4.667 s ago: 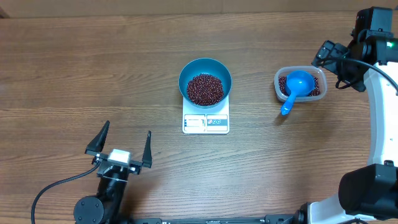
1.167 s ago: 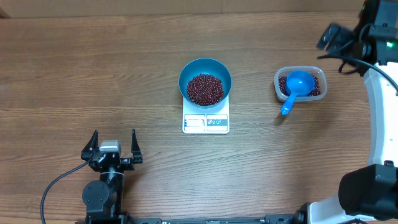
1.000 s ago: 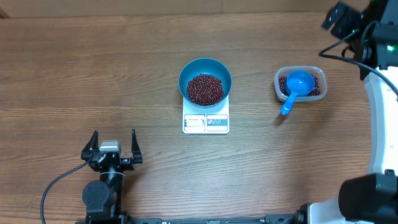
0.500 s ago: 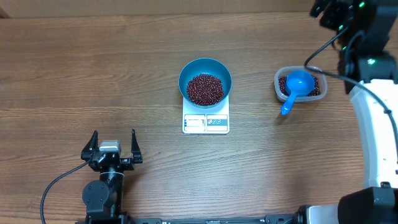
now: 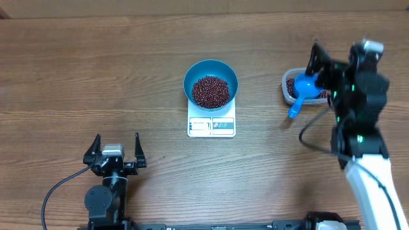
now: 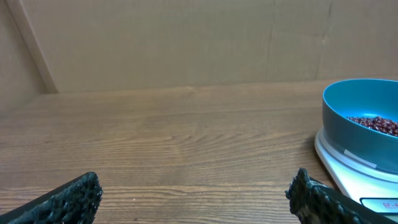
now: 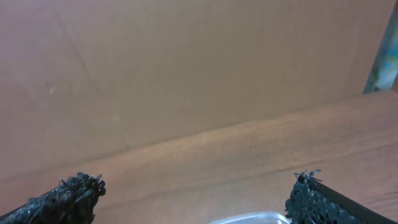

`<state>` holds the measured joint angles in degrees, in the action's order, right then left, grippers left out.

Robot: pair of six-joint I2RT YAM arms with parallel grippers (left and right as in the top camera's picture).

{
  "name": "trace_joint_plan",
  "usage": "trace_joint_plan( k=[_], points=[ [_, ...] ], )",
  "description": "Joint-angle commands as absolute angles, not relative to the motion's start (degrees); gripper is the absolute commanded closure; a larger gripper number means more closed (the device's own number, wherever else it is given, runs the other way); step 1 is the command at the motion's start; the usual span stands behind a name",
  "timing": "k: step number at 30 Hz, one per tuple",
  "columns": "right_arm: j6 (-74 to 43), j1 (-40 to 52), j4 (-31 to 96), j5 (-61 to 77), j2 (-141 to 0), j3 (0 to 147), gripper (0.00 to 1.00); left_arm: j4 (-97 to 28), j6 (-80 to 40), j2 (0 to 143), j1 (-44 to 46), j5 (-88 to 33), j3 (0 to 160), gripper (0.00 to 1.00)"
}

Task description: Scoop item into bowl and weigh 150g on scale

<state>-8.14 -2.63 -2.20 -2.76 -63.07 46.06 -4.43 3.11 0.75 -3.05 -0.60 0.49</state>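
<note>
Dark red-brown beans (image 5: 211, 91) lie heaped in a teal-blue bowl (image 5: 190, 76). The bowl stands on a small white scale (image 5: 211, 126) at the middle of the wooden worktop (image 5: 96, 64). Towards the right edge, a clear tub (image 5: 285, 83) holds more beans and a bright blue scoop (image 5: 305, 85), whose handle hangs over the rim. The right gripper (image 7: 193, 193) hangs above the tub, jaws wide apart and empty. The left gripper (image 5: 116, 144) sits by the near edge, left of the scale, jaws also spread and empty.
</note>
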Motion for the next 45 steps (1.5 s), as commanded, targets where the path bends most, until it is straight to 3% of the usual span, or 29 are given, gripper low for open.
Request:
trace_joint_plan(
  k=[1, 15, 21, 29, 37, 45],
  points=[
    [-4.2, -2.6, -3.1, 0.1, -56.0, 39.6, 0.0, -4.5, 3.7, 0.2, -3.4, 0.0, 0.3, 0.0],
    [-4.0, -4.0, -7.3, 3.0, -16.6, 8.5, 0.0, -4.5, 3.7, 0.2, -3.4, -0.1, 0.3, 0.0],
    [-4.0, -6.2, -7.0, 6.8, -7.0, 1.4, 0.0, -4.5, 3.7, 0.2, -3.4, 0.0, 0.3, 0.0],
    [-0.9, -6.8, 4.4, 7.0, -0.2, 0.5, 0.0, -4.5, 3.7, 0.2, -3.4, 0.0, 0.3, 0.0],
    [7.5, -6.8, 4.5, 6.5, -0.2, 0.5, 0.0, -4.5, 3.7, 0.2, -3.4, 0.0, 0.3, 0.0],
    [7.6, -6.8, 4.5, 6.5, -0.2, 0.5, 0.0, -4.5, 3.7, 0.2, -3.4, -0.1, 0.3, 0.01]
  ],
)
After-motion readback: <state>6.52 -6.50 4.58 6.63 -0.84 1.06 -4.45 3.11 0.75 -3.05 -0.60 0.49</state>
